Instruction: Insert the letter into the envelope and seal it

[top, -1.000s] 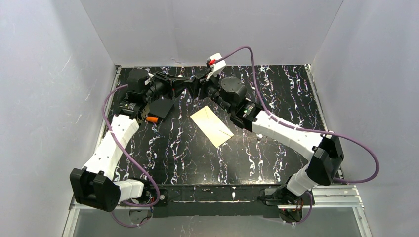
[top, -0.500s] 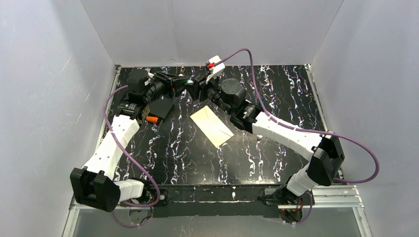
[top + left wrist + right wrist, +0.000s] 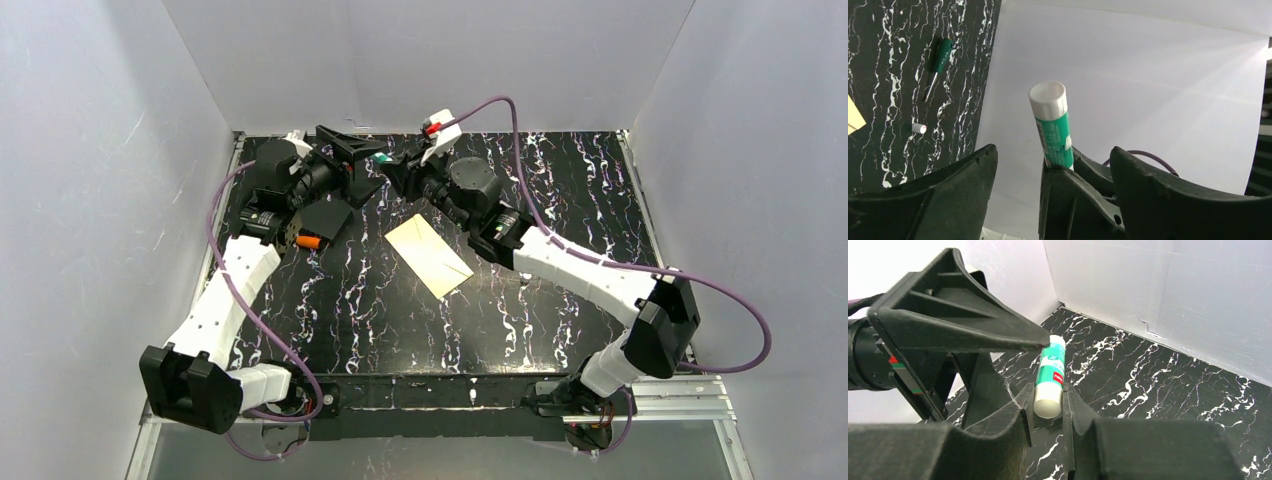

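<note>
From above, I am seeing my left gripper spreading wide where it was closed a moment ago, leaving the glue stick to my right gripper. The envelope is lying flat on the table, and the letter is not showing. Left wrist: its fingers are gaping either side of the stick. Right wrist: its fingers are clamping the stick, so I judge sealing is coming.

The green-and-white plastic glue stick looks smooth, its printed label faintly glossy and its white ends duller. The black plastic fingers of the right gripper and the left gripper are matt with a fine layered grain. The black tabletop with white marble-like veining has a smooth, soft sheen. The flat cream paper envelope is matt, as are the white board walls
</note>
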`<action>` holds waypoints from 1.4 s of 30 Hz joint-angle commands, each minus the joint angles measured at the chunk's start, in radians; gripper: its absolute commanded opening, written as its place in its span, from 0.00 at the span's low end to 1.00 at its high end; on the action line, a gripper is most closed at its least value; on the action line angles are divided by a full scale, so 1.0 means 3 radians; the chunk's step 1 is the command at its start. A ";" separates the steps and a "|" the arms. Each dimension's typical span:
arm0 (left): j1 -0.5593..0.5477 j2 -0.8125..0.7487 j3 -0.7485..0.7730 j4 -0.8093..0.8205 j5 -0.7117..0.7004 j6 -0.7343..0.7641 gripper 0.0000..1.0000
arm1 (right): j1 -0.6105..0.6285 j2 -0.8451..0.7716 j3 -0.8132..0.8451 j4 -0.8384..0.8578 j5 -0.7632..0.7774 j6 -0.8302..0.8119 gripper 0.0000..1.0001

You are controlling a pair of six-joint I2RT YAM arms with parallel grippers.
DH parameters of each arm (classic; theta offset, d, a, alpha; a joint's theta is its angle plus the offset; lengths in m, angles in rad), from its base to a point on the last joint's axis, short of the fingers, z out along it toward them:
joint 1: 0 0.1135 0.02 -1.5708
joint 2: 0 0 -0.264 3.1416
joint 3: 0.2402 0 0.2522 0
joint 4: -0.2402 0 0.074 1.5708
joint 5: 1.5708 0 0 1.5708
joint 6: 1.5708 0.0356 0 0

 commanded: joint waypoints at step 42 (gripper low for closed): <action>0.0275 0.0351 0.0530 0.1442 0.2639 0.0418 0.33 | -0.1023 -0.0493 -0.0050 0.0470 -0.2931 0.1628 0.17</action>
